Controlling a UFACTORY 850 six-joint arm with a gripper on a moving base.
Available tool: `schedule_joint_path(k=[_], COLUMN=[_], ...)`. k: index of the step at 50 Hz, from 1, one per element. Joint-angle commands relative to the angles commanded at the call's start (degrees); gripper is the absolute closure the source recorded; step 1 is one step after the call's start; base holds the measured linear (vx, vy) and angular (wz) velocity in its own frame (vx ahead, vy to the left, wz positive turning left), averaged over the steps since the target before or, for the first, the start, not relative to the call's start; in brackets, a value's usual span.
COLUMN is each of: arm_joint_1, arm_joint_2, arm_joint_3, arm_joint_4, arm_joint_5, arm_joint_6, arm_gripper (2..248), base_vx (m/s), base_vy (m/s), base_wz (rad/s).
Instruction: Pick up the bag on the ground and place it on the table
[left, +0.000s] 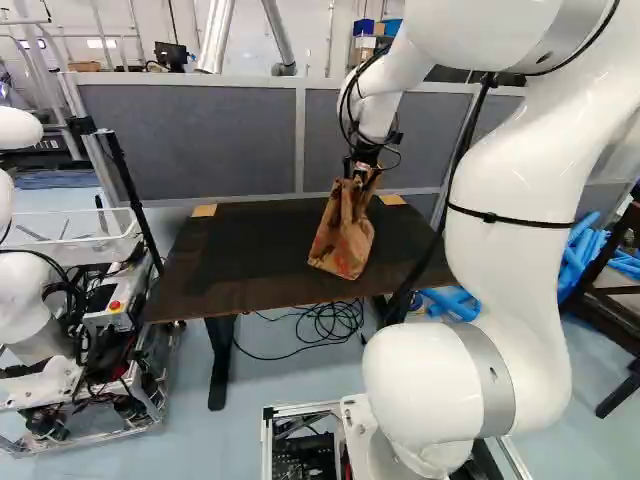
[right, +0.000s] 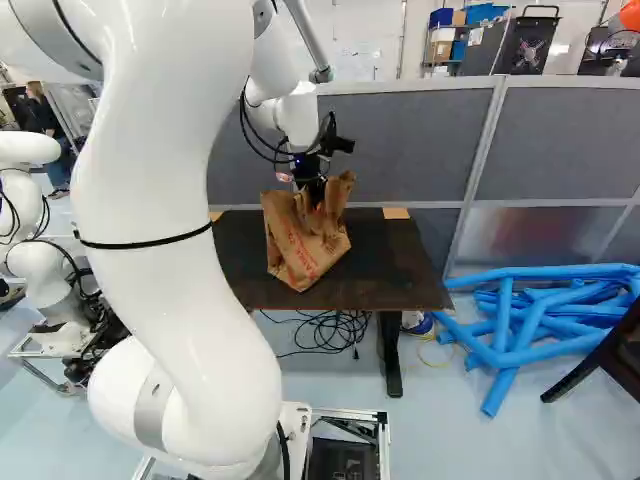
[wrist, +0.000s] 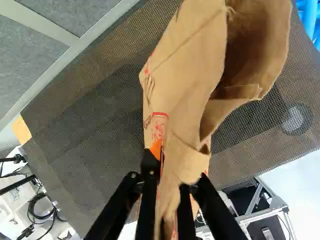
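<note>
The gripper (left: 361, 170) is over the table, at the top of the brown paper bag (left: 343, 238). In the right base view the bag (right: 303, 245) stands slightly tilted over the dark tabletop, its base near the front edge; whether its whole base rests there I cannot tell. In the wrist view the gripper (wrist: 177, 170) has its fingers closed on the crumpled paper of the bag (wrist: 187, 90), gripping it between them. Orange shows on both pads. The table (left: 225, 255) has a dark mesh top.
Another robot (left: 35, 300) stands left of the table. Grey partitions (right: 400, 140) rise behind it. Blue tubes (right: 540, 320) lie on the floor to the right, near a dark wooden frame (left: 610, 290). Black cables (left: 330, 320) are coiled under the table.
</note>
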Motion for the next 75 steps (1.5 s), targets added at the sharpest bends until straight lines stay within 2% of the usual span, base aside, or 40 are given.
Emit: schedule_joint_path(k=[4,5,9,10,15,16,20,21,25,26,31,32,75], arm_joint_1=[0.0,0.0,0.0,0.0,0.0,0.0,0.0,0.0,0.0,0.0,0.0,0.0,0.0], arm_joint_2=[0.0,0.0,0.0,0.0,0.0,0.0,0.0,0.0,0.0,0.0,0.0,0.0,0.3], arm_joint_3=[0.0,0.0,0.0,0.0,0.0,0.0,0.0,0.0,0.0,0.0,0.0,0.0,0.0], arm_joint_4=[0.0,0.0,0.0,0.0,0.0,0.0,0.0,0.0,0.0,0.0,0.0,0.0,0.0], arm_joint_5=[0.0,0.0,0.0,0.0,0.0,0.0,0.0,0.0,0.0,0.0,0.0,0.0,0.0], arm_joint_6=[0.0,0.0,0.0,0.0,0.0,0.0,0.0,0.0,0.0,0.0,0.0,0.0,0.0], arm_gripper=[191,157,157,121,121,84,84,48,48,11,11,3,3], base_vx=[0.000,0.000,0.000,0.000,0.000,0.000,0.000,0.000,0.000,0.000,0.000,0.000,0.000], base_vy=[0.000,0.000,0.000,0.000,0.000,0.000,0.000,0.000,0.000,0.000,0.000,0.000,0.000], base_wz=[0.000,0.000,0.000,0.000,0.000,0.000,0.000,0.000,0.000,0.000,0.000,0.000,0.000])
